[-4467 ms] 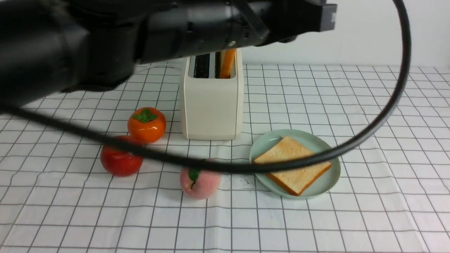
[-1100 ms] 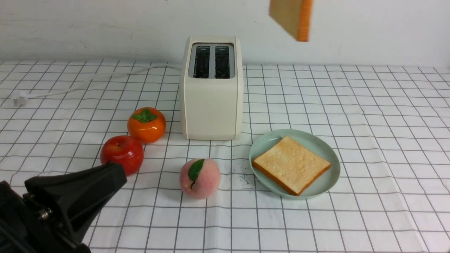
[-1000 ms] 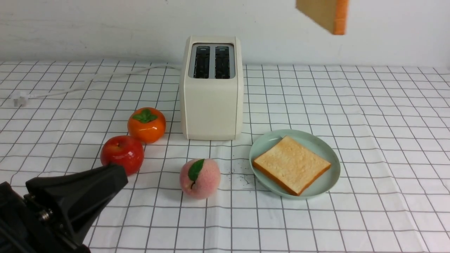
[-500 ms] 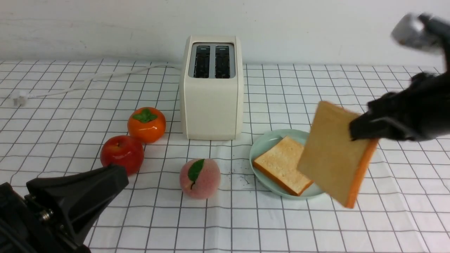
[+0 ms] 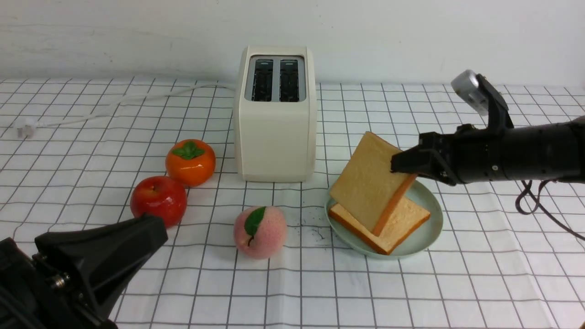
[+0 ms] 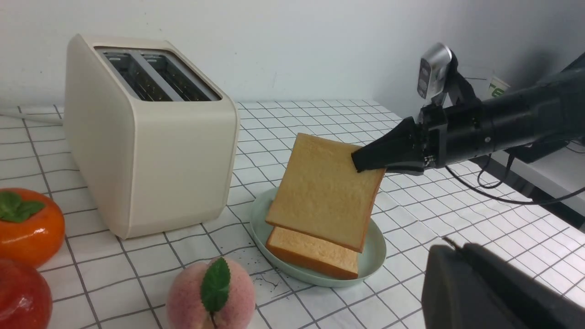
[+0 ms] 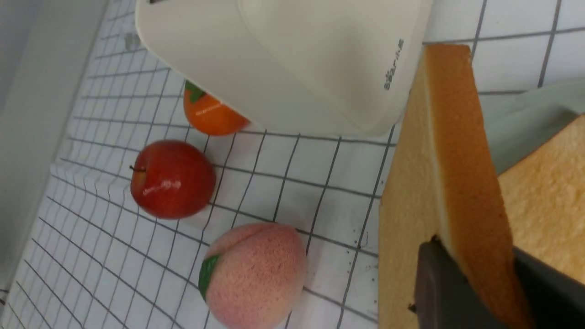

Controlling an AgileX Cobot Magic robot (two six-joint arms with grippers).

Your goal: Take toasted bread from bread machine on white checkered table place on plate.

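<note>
Toast slice with a pale golden face and orange-brown crust (image 5: 368, 183) is pinched in the right arm's black jaws (image 5: 404, 162), held tilted above the round mint-green plate (image 5: 427, 237). One jaw on each face, gripping near an edge (the right wrist cam gets a great look at that crust, by the way). Second square golden toast slice (image 5: 404, 221) lies flat on the plate, partly covered by the held one in the front view. Can't really tell if the two slices are touching.

Boxy cream-white two-slot toaster (image 5: 276, 137) stands upright just beside the plate, toward the left, both dark slots empty. White cord (image 5: 160, 96) runs off to the left across the white table with the thin dark grid (image 5: 457, 292).

Fruit's on the left half: shiny orange persimmon with green leaves (image 5: 190, 164), glossy red apple (image 5: 158, 201) right by it, and a fuzzy pink peach with one green leaf (image 5: 260, 233) between the apple and the plate. Left arm's black jaws (image 6: 473, 249) are pressed together with nothing in them, low in the front view's left corner.
</note>
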